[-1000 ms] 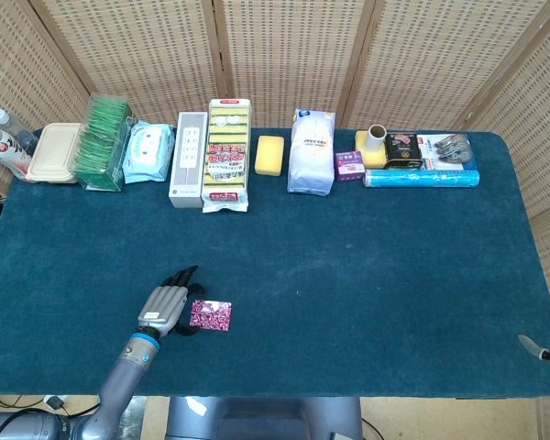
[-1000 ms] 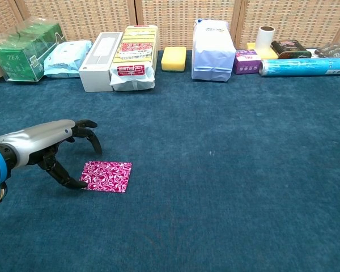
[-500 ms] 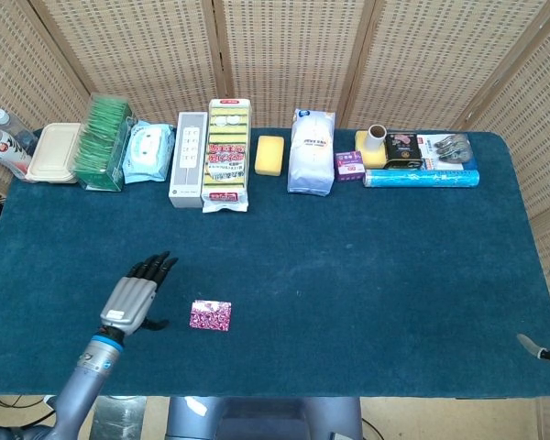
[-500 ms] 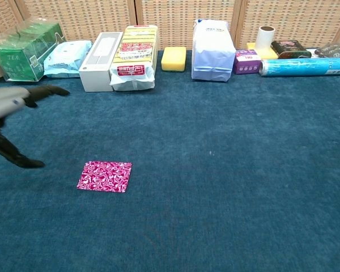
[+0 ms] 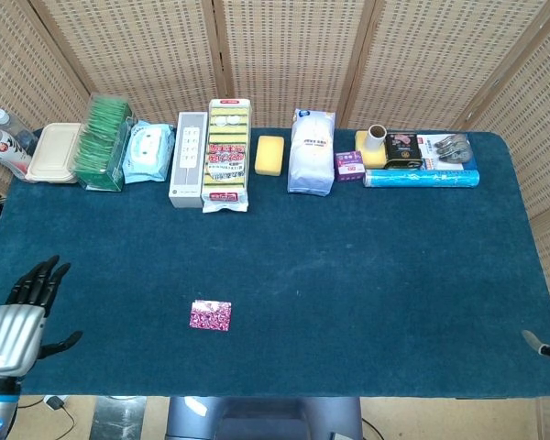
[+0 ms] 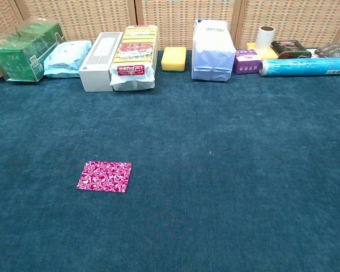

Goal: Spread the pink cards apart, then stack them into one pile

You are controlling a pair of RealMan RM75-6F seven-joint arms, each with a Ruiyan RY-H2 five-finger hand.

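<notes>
Pink cards [image 5: 210, 315] lay in one squared pile on the blue tabletop [image 5: 367, 266], released; left hand [image 5: 16, 314] had withdrawn to the near-left edge, fingers spread, empty; stacking looked finished; right hand barely visible.

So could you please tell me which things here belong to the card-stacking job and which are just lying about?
Job: flat pink patterned cards in one pile; left hand, open, off to the side.

Lying about: yellow rectangular sponge; white paper bag; green tea box; blue foil roll; small purple box.
</notes>
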